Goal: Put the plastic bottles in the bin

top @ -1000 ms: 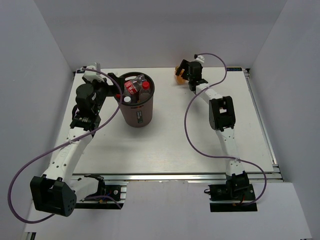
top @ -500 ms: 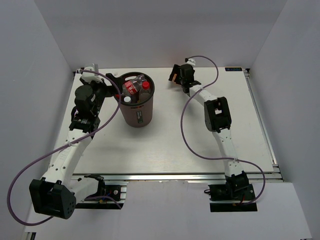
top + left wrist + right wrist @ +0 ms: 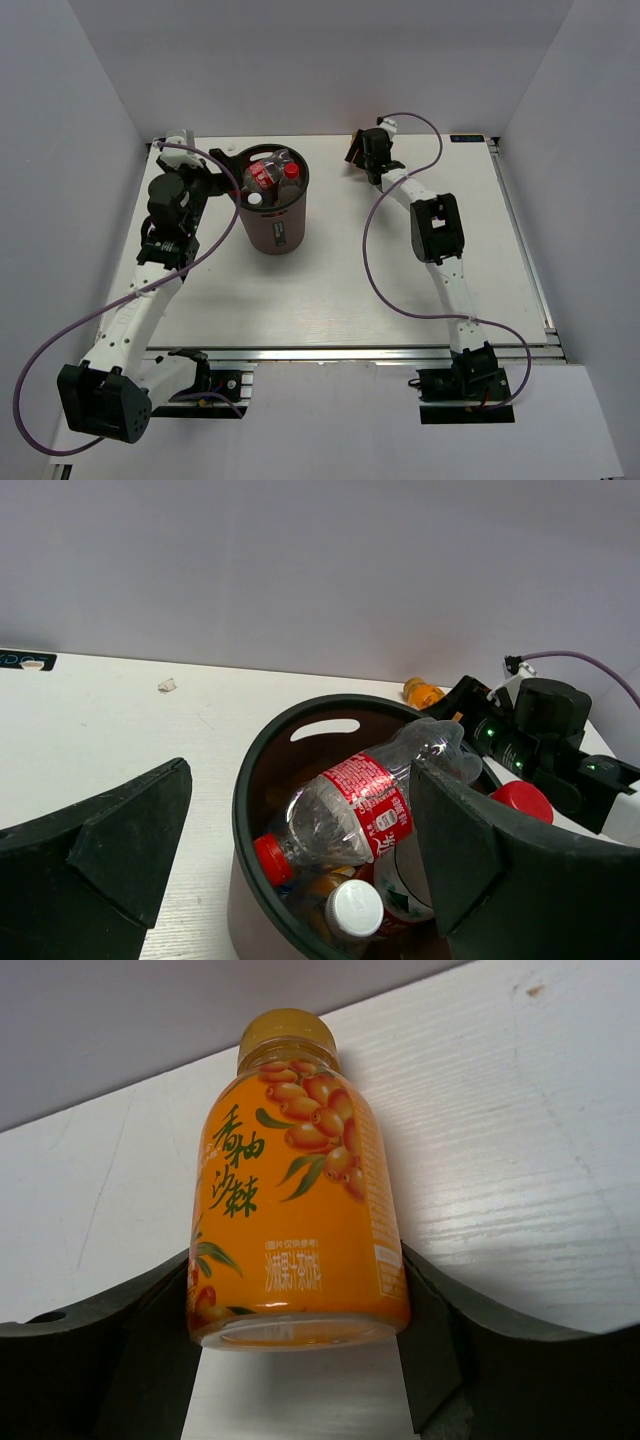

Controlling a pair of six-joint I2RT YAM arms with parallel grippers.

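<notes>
On the tabletop (image 3: 330, 290) we see the bin (image 3: 272, 232) standing left of centre, with several plastic bottles (image 3: 350, 800) piled inside it. Our left gripper (image 3: 300, 775) hangs spread wide and empty at the bin's left rim. Our right gripper (image 3: 360, 152) is clamped on an orange bottle (image 3: 290, 1200) near the tabletop's far edge, well apart from the bin.

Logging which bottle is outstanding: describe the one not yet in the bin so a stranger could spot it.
Start at the maroon bin a little left of the table's centre; to its right, near the far edge, is the right gripper. Between its fingers sits an orange bottle with a yellow-orange cap and a berry-printed label, the only bottle outside the bin.
</notes>
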